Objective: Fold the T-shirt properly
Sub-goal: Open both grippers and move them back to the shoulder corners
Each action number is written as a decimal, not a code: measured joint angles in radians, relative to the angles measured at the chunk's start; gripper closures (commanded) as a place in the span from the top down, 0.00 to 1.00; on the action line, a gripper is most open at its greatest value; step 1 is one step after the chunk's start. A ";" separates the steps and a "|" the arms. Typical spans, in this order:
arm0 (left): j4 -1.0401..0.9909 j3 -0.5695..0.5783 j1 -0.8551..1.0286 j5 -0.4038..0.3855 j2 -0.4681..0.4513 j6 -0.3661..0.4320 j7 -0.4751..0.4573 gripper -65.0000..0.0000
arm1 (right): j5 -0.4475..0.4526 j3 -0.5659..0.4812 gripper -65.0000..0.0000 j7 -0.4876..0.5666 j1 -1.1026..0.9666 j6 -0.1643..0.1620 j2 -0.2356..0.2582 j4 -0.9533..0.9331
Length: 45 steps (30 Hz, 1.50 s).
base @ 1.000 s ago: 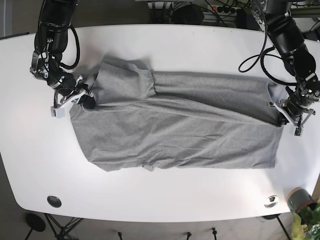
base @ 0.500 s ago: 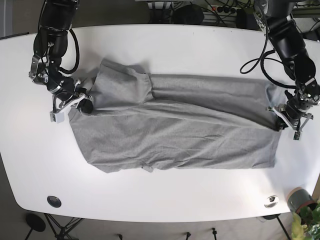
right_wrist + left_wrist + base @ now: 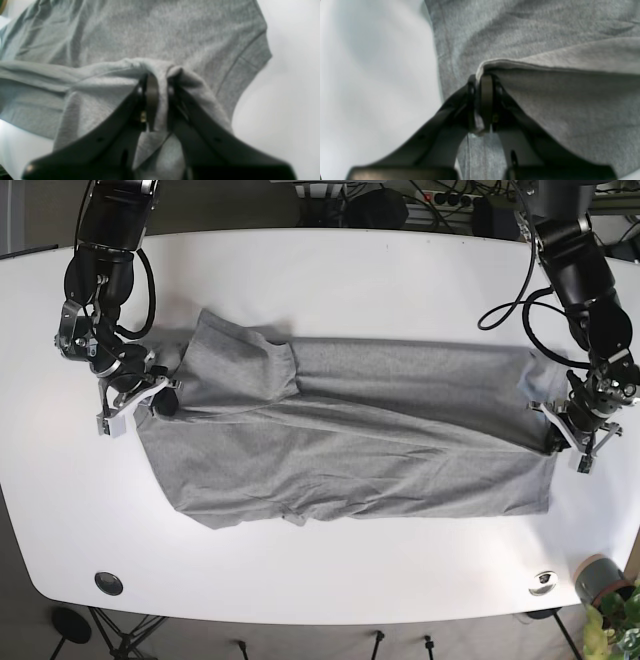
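Base view: grey T-shirt (image 3: 350,435) is spread wide across the middle of the white table (image 3: 330,265), partly folded, with a fold ridge running 9 to 3 o'clock. Its 3 o'clock edge is pinched by the left gripper (image 3: 572,442); in the left wrist view the fingers (image 3: 486,100) are clamped on a folded hem. The 9 o'clock edge is held by the right gripper (image 3: 150,392), closed on bunched cloth. A plant (image 3: 615,625) is seen at 5 o'clock.
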 measured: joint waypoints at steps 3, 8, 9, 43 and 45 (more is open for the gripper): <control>0.000 0.000 0.003 0.001 -0.002 0.000 0.001 0.00 | -0.022 0.000 0.06 0.000 0.020 0.000 0.000 -0.019; 0.000 0.000 0.002 0.003 -0.002 0.000 0.004 0.24 | -0.022 -0.001 0.31 0.001 0.031 0.000 0.000 -0.032; 0.000 0.000 0.002 0.003 -0.002 0.000 0.004 0.35 | -0.022 0.000 0.42 0.001 0.031 0.000 0.000 -0.032; -0.032 -0.105 0.207 0.006 -0.026 0.002 -0.135 0.59 | -0.150 0.061 0.63 0.034 -0.118 0.001 0.037 0.022; -0.070 -0.104 0.201 0.005 -0.026 0.003 -0.142 0.59 | -0.176 0.061 0.63 0.039 -0.118 0.001 0.022 0.022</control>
